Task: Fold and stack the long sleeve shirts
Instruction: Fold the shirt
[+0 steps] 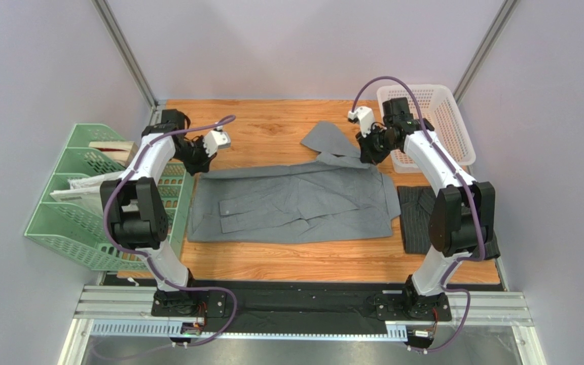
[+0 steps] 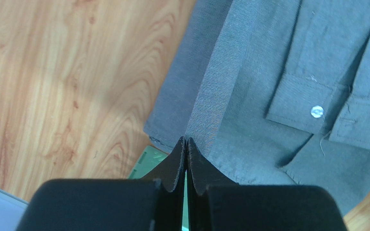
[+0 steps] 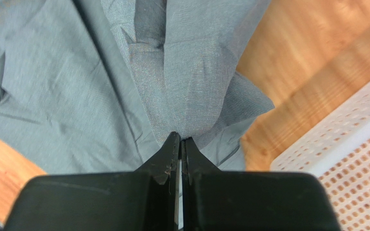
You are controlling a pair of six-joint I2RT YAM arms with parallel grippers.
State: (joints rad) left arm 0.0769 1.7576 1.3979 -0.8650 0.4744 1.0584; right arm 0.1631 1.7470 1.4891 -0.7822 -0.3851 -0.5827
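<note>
The mid-grey shirt (image 1: 295,205) lies spread across the middle of the table (image 1: 272,122), its length running left to right, with one sleeve (image 1: 325,138) trailing off toward the far side. The left tool (image 1: 199,169) is at the shirt's far left corner. In the left wrist view its jaws are pressed together on a raised ridge of the grey cloth (image 2: 249,62), which climbs from the flat fabric straight up to the left tool (image 2: 186,139). Beside that ridge a buttoned cuff (image 2: 298,103) with a white button (image 2: 317,111) lies flat on the shirt. A sliver of green (image 2: 146,163) shows just past the hem, over the table's edge. The right tool (image 1: 365,156) is at the far right end of the same shirt, near where the loose sleeve leaves it. In the right wrist view its jaws are likewise pressed together, pinching a gathered peak of grey cloth (image 3: 182,72) that hangs in folds from the right tool (image 3: 179,137). The dark charcoal shirt (image 1: 418,220) lies in a compact folded shape at the near right of the table, just beside the grey shirt and partly hidden by the right arm. A white mesh basket (image 1: 455,129) stands at the far right corner, close to the right tool, and green mesh trays (image 1: 66,220) stand off the table's left edge.
</note>
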